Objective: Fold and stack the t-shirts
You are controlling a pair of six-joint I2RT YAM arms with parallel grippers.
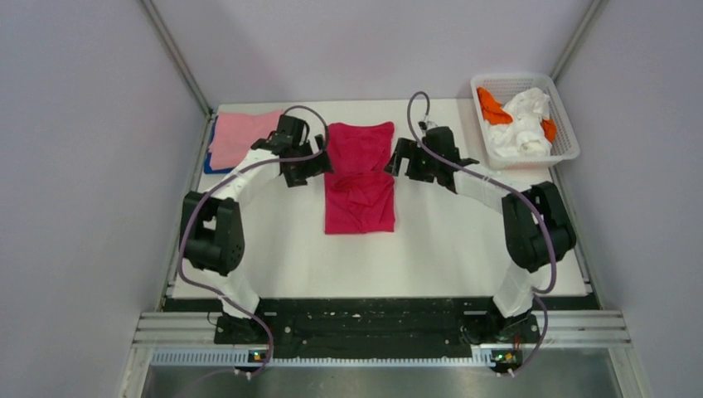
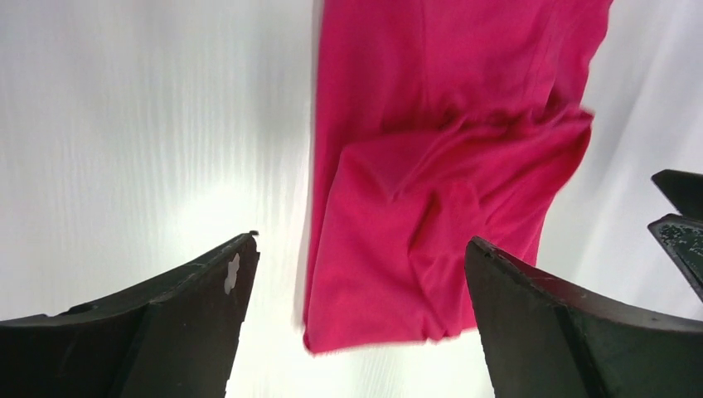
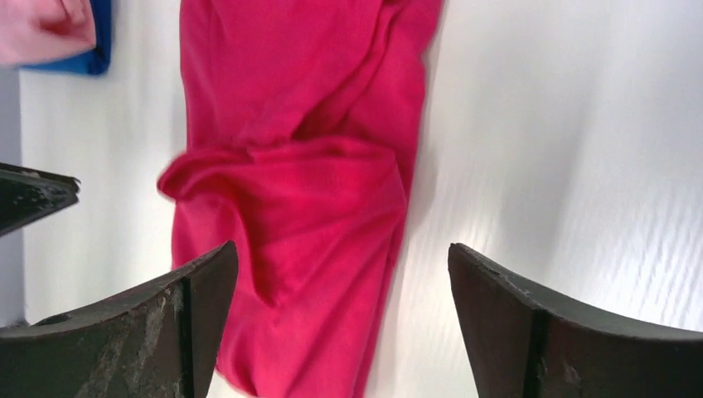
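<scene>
Lying loose between the wide-spread left tool [image 2: 361, 240] and right tool [image 3: 341, 246] is the crimson t-shirt [image 1: 360, 178].

1. The left arm [image 1: 214, 234] and right arm [image 1: 537, 225] are built from black joint housings joined by white links.
2. A greyish-purple cable [image 1: 409, 108] is looped along each.
3. The left gripper [image 2: 362, 239] is fitted with black wedge-shaped fingers [image 2: 166, 332] (one is chipped white).
</scene>
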